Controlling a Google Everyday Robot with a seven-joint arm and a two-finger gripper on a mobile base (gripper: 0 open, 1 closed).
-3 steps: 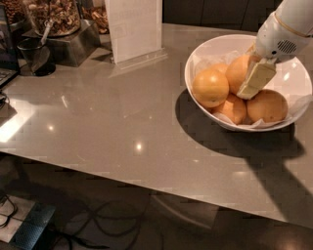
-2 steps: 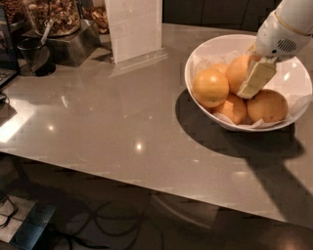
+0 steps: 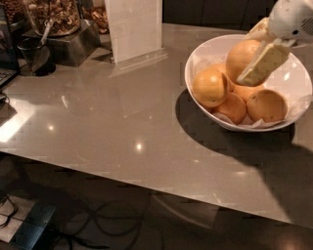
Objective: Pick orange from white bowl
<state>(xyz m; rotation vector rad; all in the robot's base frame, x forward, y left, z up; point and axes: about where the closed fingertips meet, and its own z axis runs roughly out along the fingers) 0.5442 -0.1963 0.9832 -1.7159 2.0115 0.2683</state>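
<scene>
the cream two-finger gripper point(image 3: 252, 66) pinches the large glossy round orange point(image 3: 241, 54) just above the wide white bowl point(image 3: 293, 78), so lifting straight up looks clear.

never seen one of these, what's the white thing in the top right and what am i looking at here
The white thing is a robot's arm, ending in a two-finger pincer. One camera looks down on a glossy grey countertop; where it is mounted isn't known. The pincer hangs over the wide white paper-lined bowl, its cream fingers closed on the large round orange, other oranges beneath. Behind stand a white sign in a clear holder and containers of nuts.
</scene>
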